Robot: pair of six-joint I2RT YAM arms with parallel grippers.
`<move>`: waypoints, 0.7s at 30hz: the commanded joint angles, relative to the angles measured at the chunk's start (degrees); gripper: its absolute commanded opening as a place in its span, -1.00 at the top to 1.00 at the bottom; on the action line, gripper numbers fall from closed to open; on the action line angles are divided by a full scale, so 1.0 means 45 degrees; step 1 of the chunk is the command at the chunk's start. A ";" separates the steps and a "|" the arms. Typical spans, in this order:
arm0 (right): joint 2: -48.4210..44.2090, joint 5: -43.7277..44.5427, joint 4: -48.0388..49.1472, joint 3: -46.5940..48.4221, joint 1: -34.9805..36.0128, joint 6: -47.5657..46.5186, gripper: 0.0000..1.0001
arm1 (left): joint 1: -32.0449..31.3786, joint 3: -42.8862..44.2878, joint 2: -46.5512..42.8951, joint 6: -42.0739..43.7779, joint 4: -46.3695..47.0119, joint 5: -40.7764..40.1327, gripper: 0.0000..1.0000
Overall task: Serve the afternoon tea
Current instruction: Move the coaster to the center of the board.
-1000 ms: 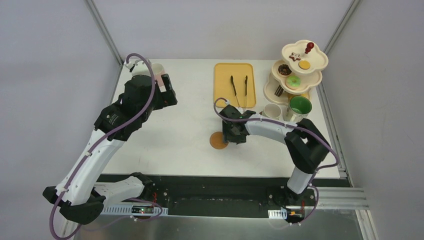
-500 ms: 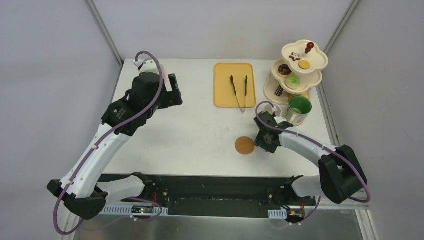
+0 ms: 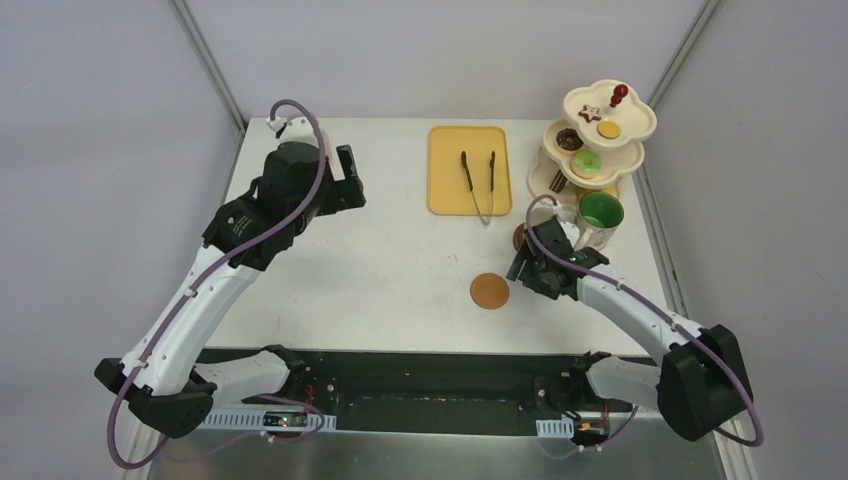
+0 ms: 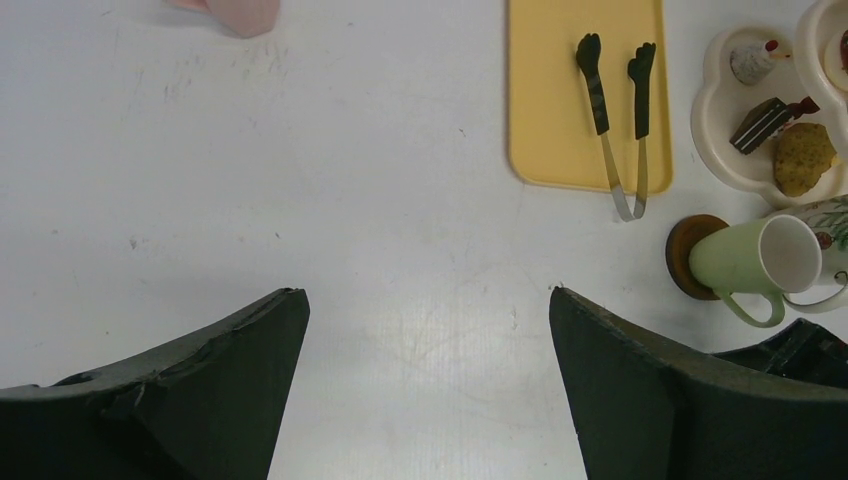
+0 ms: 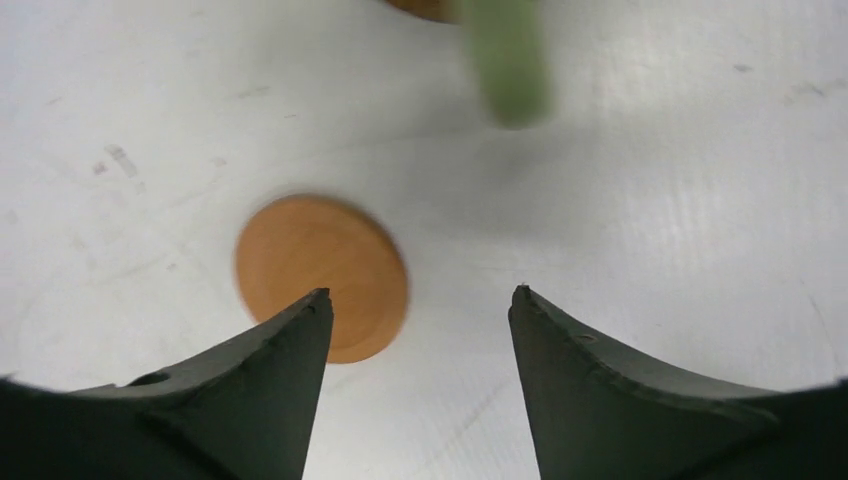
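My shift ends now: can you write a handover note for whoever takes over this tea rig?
Left fingers open, empty, short of the pink mug.
Right fingers open, empty, over a loose coaster.
Light green mug sits on a coaster beside the patterned mug and stand; pastries on the stand.
To do, likely: coasters under the other two mugs; third coaster not seen.

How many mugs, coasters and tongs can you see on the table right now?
Mugs: 3 (light green mug, pink mug, green-lined patterned mug)
Round brown coasters: 2 (bare coaster, coaster under the light green mug)
Black tongs: 1
Total: 6
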 commanded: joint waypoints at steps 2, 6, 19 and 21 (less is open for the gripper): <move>0.1085 0.0013 0.0312 0.1723 0.1496 -0.1766 -0.45 | 0.0007 0.0537 -0.0106 0.0168 0.0267 -0.0019 -0.90; 0.2828 0.1112 -0.0408 0.2510 0.2025 -0.1370 -0.29 | 0.0007 0.0633 -0.0107 0.0176 0.0215 -0.0080 -0.91; 0.4001 0.1475 -0.0568 0.2073 0.2085 -0.0430 0.00 | 0.0007 0.0967 0.0077 0.0272 0.0133 0.0071 -0.90; 0.3861 0.1476 -0.0592 0.1892 0.2085 -0.0515 0.00 | 0.0007 0.0959 0.0096 0.0256 0.0150 0.0105 -0.90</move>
